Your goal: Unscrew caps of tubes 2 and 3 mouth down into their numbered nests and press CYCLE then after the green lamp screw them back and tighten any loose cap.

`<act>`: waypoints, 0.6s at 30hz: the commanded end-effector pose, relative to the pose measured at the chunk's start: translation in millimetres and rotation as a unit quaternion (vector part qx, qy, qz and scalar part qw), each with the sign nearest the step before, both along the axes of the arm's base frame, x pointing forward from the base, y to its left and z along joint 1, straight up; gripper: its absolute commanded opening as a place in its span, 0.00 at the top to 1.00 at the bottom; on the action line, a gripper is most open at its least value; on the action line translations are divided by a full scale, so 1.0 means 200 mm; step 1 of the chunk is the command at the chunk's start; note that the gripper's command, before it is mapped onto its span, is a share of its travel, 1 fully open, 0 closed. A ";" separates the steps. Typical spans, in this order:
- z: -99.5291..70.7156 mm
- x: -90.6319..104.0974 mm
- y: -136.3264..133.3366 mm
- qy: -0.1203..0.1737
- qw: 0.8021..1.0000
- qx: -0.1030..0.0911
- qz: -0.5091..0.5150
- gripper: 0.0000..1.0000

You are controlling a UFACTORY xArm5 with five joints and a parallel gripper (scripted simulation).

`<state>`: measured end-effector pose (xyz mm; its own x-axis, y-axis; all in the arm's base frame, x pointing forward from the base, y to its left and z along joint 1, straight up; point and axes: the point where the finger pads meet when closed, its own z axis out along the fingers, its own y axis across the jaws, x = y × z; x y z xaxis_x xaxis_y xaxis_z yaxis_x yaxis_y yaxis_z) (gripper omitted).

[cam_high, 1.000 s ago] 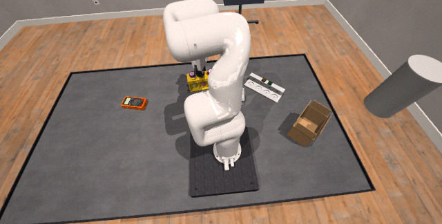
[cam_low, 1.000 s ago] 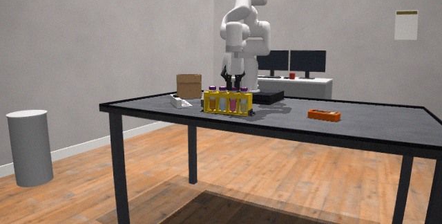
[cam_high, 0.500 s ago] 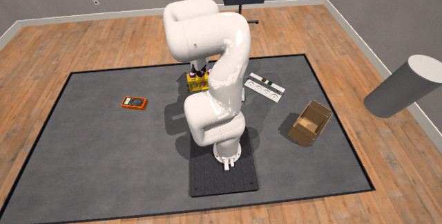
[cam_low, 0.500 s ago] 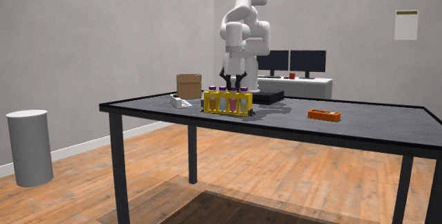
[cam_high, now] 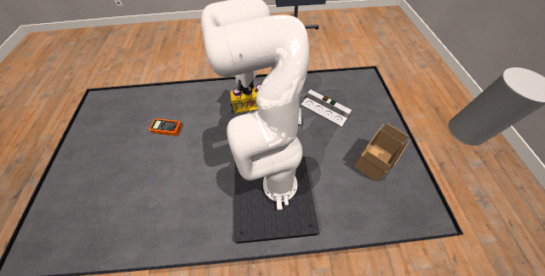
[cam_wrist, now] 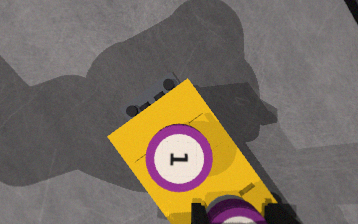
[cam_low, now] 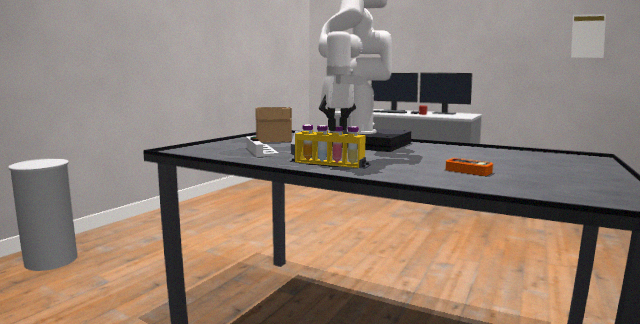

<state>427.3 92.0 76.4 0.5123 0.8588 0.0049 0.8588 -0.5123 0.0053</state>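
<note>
Wrist view: gripper (cam_wrist: 235, 212) clamped on tube 2's purple cap (cam_wrist: 234, 209), still seated in the yellow rack (cam_wrist: 145, 135) mid-surface; cap 1 (cam_wrist: 179, 158) on beside it.

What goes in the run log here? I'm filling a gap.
phase: uncapping | gripper: shut on tube 2 cap | tube 1 cap: on | cap tray: nests unfilled

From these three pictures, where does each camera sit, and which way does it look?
Top: high behind the arm's base, looking down over the table mat; white arm links fill the middle.
Exterior: off the table, low, facing the yellow tube rack; the whole arm and claw show.
Wrist: on the claw, looking straight down at cap 1; only black fingertips show.
All three share the rack.
</note>
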 end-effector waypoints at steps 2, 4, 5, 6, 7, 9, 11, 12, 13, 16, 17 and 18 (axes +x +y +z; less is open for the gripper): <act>0.01 0.01 0.00 -0.002 0.992 0.002 0.123 1.00; 0.01 0.01 0.00 -0.002 0.985 0.001 0.172 1.00; 0.01 0.01 0.00 -0.002 0.980 0.001 0.197 1.00; 0.01 0.01 0.00 -0.002 0.975 0.001 0.221 1.00; 0.01 0.01 0.00 -0.002 0.969 0.001 0.246 1.00; 0.01 0.01 0.00 -0.002 0.956 0.000 0.294 1.00; 0.01 0.01 0.00 -0.002 0.956 0.000 0.294 1.00; 0.01 0.01 0.00 -0.003 0.948 0.000 0.318 1.00; 0.01 0.01 0.00 -0.003 0.940 0.000 0.341 1.00; 0.01 0.01 0.00 -0.003 0.912 -0.001 0.411 1.00; 0.01 0.01 0.00 -0.003 0.901 -0.001 0.433 1.00; 0.01 0.01 0.00 -0.003 0.890 -0.001 0.456 1.00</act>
<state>427.3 92.0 76.9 -0.2525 0.9676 -0.0003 0.9676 0.2525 0.0075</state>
